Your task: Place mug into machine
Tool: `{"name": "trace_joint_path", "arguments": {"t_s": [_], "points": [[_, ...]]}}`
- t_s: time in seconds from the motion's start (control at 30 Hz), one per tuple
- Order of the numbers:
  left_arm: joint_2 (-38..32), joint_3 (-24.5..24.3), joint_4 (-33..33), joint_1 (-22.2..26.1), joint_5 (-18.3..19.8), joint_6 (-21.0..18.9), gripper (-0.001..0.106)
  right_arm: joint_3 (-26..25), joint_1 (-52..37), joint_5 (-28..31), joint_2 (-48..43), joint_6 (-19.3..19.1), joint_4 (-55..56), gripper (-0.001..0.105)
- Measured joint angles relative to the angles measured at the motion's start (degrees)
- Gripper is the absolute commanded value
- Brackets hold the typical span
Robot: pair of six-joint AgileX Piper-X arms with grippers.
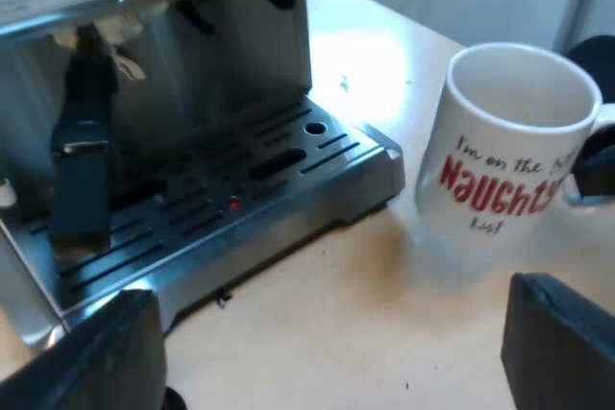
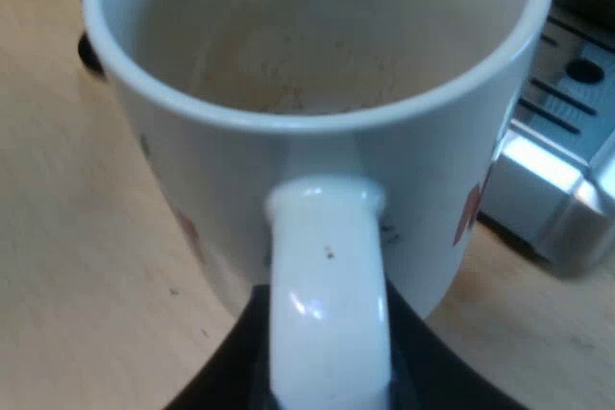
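Observation:
A white mug (image 1: 504,151) with red lettering stands upright on or just above the wooden table, close beside the espresso machine's (image 1: 221,36) drip tray (image 1: 288,175). My right gripper (image 2: 327,386) is shut on the mug's handle (image 2: 327,285), one black finger on each side; the mug (image 2: 317,74) looks empty inside. That gripper's dark shape (image 1: 596,170) sits at the mug's handle side. My left gripper (image 1: 327,372) hangs open over the table just off the tray's edge, short of the mug, with nothing between its fingers.
A dark handle (image 1: 82,160) hangs at the machine's front over the slotted metal tray. The tray's metal corner (image 2: 567,141) lies just past the mug. Light wooden table (image 1: 365,314) runs between the tray and the mug.

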Motion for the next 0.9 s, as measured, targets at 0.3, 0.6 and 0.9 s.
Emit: {"name": "trace_joint_path", "arguments": {"t_s": [0.3, 0.6, 0.9], "points": [[0.0, 0.9, -0.3, 0.0, -1.1, -0.4, 0.073, -5.5, 1.2, 0.4, 15.0, 4.0, -8.1, 0.000], [0.1, 3.6, -4.0, 0.0, -1.7, -1.1, 0.073, -14.8, 1.2, 0.6, 27.1, 4.2, -10.6, 0.000], [0.1, 5.0, -6.1, 2.5, -3.1, -1.1, 0.073, -17.8, 1.5, 1.1, 34.8, 4.6, -13.9, 0.000]]}}
